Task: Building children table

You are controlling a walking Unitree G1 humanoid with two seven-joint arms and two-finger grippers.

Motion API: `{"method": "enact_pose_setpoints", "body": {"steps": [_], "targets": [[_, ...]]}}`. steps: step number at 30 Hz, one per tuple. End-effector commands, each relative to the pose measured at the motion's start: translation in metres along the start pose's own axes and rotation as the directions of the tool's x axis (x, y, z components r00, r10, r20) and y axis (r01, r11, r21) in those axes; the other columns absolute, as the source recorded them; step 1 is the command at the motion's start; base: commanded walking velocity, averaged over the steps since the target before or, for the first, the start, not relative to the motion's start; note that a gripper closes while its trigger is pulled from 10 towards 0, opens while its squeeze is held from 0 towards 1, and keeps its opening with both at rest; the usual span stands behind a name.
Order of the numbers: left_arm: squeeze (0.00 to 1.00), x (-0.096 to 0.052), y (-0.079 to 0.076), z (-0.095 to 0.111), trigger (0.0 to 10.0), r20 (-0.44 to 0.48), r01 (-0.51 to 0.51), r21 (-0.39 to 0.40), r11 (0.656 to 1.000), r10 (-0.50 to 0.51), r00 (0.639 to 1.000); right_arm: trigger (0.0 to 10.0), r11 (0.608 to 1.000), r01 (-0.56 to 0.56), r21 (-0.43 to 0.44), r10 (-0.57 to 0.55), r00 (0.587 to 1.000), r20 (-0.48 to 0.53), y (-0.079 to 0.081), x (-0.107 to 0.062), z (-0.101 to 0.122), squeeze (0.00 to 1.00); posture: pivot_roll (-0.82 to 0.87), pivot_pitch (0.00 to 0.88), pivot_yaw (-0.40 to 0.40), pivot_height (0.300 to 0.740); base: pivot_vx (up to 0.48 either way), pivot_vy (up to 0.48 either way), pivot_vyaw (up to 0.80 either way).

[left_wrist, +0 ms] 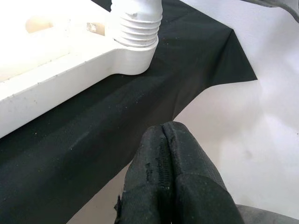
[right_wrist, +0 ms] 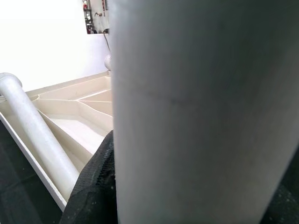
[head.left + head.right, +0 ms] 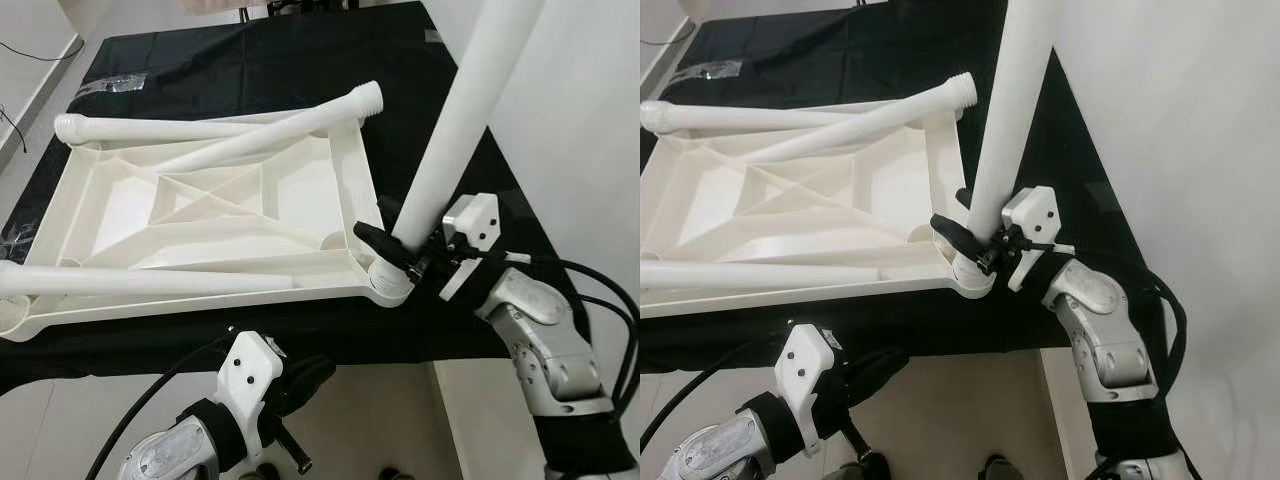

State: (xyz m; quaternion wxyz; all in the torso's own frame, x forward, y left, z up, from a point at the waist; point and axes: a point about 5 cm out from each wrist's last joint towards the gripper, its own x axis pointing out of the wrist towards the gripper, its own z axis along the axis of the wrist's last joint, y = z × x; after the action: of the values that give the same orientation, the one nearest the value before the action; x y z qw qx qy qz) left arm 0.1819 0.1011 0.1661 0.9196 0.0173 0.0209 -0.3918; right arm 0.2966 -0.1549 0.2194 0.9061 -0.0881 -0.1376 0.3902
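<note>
Black cloth (image 3: 260, 70) bears a ribbed white tabletop (image 3: 200, 200); right claw (image 3: 398, 252) clamps an upright leg (image 3: 455, 120).

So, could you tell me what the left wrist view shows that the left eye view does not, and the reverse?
Left wrist view alone: the threads of the leg in its corner socket.

Left eye view alone: the right gripper clamped on that upright leg, three loose legs lying across the tabletop.

Both: the upturned white tabletop on the black cloth.
</note>
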Motion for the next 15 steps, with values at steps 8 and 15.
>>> {"method": "enact_pose_setpoints", "body": {"steps": [8,15], "targets": [[0.00,-0.004,-0.001,-0.007,10.0,-0.041,0.006,-0.006,1.000,-0.007,0.999,10.0,0.999,-0.035,0.007,0.036,0.971,-0.237,0.009,-0.014,-0.044,0.00,0.00,0.288,0.059,0.740,0.000,0.000,0.00],[0.00,-0.003,-0.002,-0.008,10.0,-0.044,0.010,-0.008,1.000,-0.011,0.999,10.0,0.974,-0.160,0.160,0.199,0.942,-0.272,0.013,-0.012,-0.034,0.00,-0.01,0.281,0.061,0.740,0.000,0.000,0.00]]}}
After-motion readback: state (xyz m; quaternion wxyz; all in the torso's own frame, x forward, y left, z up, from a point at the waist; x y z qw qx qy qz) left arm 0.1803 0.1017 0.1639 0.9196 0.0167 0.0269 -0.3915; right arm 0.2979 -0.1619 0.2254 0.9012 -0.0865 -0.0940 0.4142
